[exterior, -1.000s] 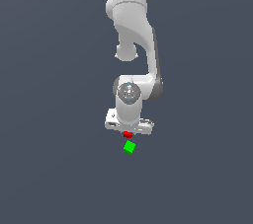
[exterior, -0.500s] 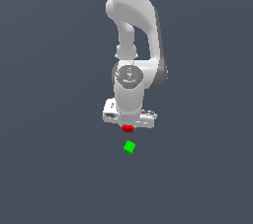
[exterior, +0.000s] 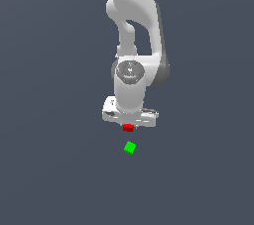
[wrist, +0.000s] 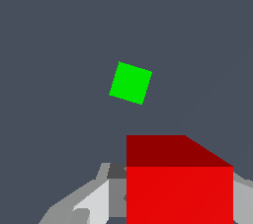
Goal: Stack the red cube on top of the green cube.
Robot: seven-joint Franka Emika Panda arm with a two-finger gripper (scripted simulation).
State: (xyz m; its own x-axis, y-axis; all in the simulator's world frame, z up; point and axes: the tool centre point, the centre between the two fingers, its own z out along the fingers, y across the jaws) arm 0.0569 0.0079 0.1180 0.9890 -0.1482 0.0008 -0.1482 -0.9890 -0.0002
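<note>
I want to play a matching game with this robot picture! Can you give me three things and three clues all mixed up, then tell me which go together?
Things:
1. red cube
2. green cube
3. claw

Clues:
A. white, at the end of the arm
B. lying alone on the grey floor
C. held up at the claw

Pairs: 1-C, 2-B, 3-A

Red cube (exterior: 128, 128) just under the claw (exterior: 129, 126); green cube (exterior: 130, 147) apart, rotated, on the floor.
</note>
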